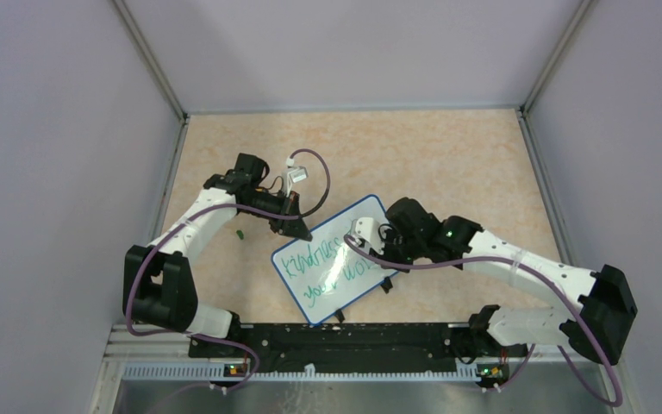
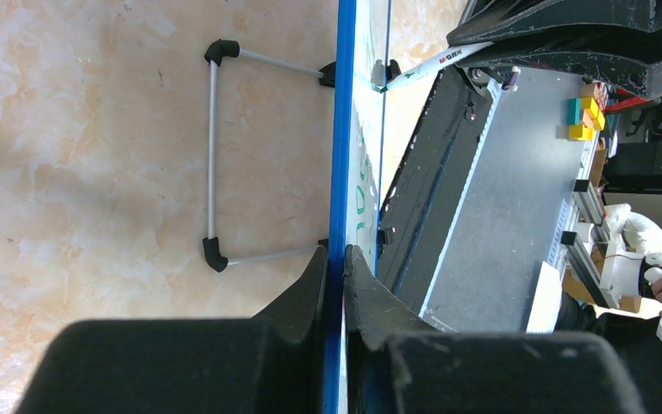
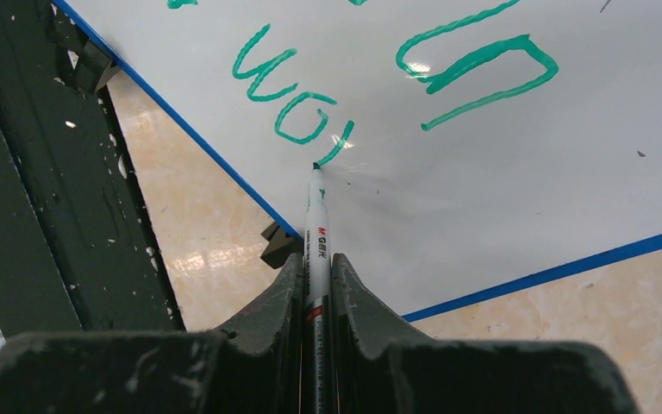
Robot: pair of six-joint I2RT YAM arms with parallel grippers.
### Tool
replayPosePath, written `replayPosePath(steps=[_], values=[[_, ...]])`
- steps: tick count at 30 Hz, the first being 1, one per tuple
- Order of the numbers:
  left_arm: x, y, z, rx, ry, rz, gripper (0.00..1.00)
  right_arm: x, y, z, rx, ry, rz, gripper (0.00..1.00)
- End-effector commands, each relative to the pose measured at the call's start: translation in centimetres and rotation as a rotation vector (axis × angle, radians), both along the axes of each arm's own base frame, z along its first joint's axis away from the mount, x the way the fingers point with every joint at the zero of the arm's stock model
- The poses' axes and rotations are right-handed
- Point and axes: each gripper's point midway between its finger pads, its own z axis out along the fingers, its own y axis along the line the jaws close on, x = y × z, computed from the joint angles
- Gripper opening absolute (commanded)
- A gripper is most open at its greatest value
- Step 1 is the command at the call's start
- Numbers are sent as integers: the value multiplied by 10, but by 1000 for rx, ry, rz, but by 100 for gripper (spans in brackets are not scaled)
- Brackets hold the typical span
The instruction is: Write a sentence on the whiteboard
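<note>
The small, blue-rimmed whiteboard [image 1: 338, 307] sits askew on the marbled bench [image 1: 448, 155]. The left fingers [image 2: 310, 289] pinch its rim at the far-left edge. The right fingers [image 3: 280, 302] clamp a white marker pen [image 3: 317, 233] that points straight out from them. Its tip touches the board just past the last stroke of the green handwritten sentence [image 1: 332, 269]. Bare white lies beyond the tip, and the black base rail [image 1: 345, 341] crowds the board's near corner.

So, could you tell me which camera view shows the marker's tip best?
The right wrist view: the marker tip meets the whiteboard up close, at the green writing. The left wrist view shows it small; the top view hides it behind the right gripper.
</note>
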Motion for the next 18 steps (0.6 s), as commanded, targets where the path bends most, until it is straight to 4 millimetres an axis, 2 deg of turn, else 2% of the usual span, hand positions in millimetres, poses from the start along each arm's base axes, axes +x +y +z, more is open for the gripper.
replayPosePath(steps=[1, 7, 18], values=[[-5, 9, -35, 126, 25, -2, 0, 21, 10, 18, 50, -55, -47, 0], [-5, 9, -34, 125, 23, -1, 0, 30, 9, 26, 68, -66, -78, 0], [-5, 9, -34, 126, 21, 0, 0, 32, 11, 30, 83, -64, -77, 0]])
